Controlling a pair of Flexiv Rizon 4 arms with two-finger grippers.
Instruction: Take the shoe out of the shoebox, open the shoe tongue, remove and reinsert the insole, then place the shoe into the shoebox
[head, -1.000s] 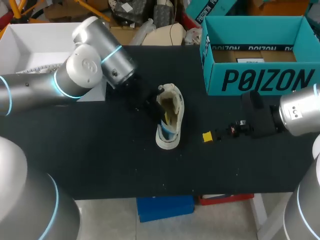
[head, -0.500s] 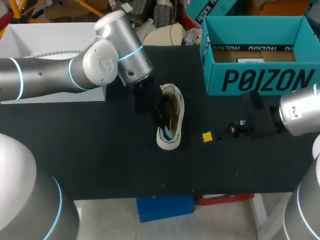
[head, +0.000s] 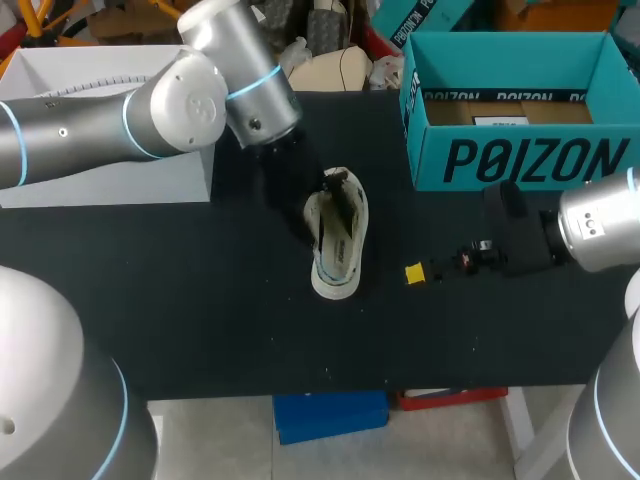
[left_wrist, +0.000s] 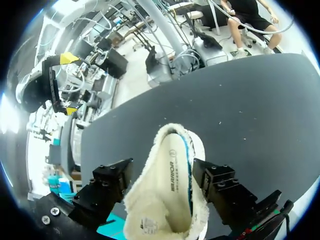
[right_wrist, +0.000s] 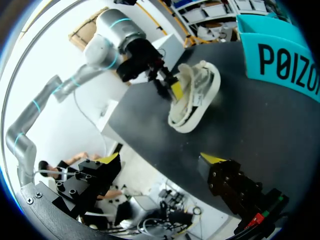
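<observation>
Shoe (head: 338, 240): count 1, cream with fleecy lining and a blue edge line. It is sat on the black tabletop (head: 200, 300) near the middle, outside the box, heel at 6 o'clock and toe at 12 o'clock in the head view. The insole (left_wrist: 172, 172) is seen lying inside. Dark print runs along the insole, and a small printed tag is seen in the lining near the collar; neither is read off here.

Left claw (head: 325, 203): positioned at the shoe's toe end, its arm coming in from 10 o'clock. In the left wrist view the shoe is directly ahead of it. It is not clamped on the shoe.

Shoebox (head: 520, 160): count 1, teal, open top, at 2 o'clock of the shoe and well apart from it. Large dark lettering is carried on the front wall, with smaller lettering on the inner back wall.

Right claw (head: 430, 270): at 3 o'clock of the shoe, apart from it. It is released, yellow tips spread wide, nothing held between them (right_wrist: 160, 160).

White box (head: 60, 90): count 1, at 10 o'clock on the tabletop. No print is seen on it.
</observation>
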